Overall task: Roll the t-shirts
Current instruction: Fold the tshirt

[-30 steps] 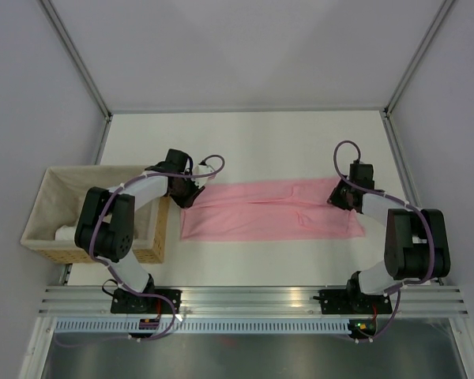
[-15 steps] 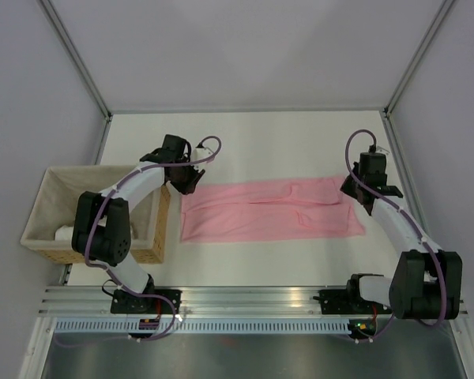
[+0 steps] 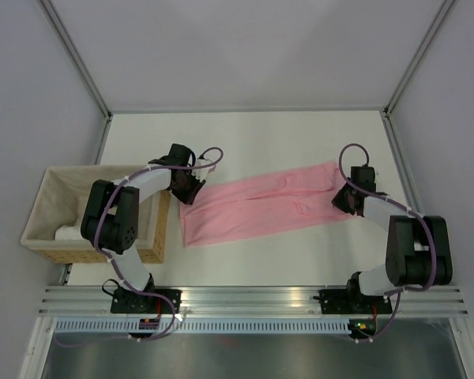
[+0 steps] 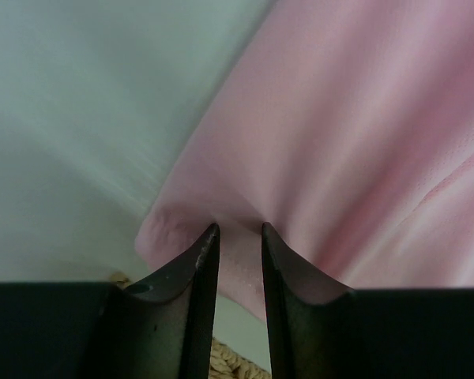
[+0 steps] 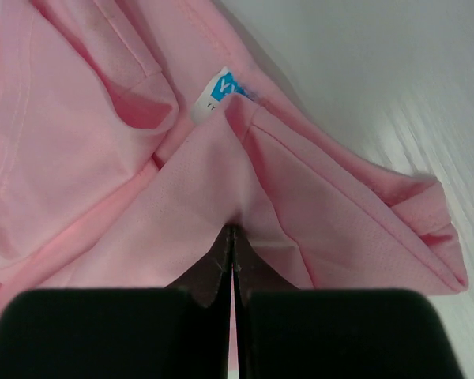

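Two arms, one pink t-shirt (image 3: 261, 207), folded into a long strip and lying slanted across the white surface (image 3: 261, 142) between them. The left fingers (image 4: 206, 251) are parted on the strip's end beside the wicker basket (image 3: 162, 233), fabric showing between the tips. The right fingers (image 5: 223, 264) are shut and pressing on a fold at the other end, near the white-and-blue neck label (image 5: 220, 91).

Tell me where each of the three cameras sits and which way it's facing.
Top external: above and behind, looking down on table, t-shirt, left arm, right arm.
Left wrist: on the left arm, facing the left fingers parted on the shirt's edge.
Right wrist: on the right arm, facing shut right fingers pressing on fabric near the label.
Shared: all show the t-shirt.
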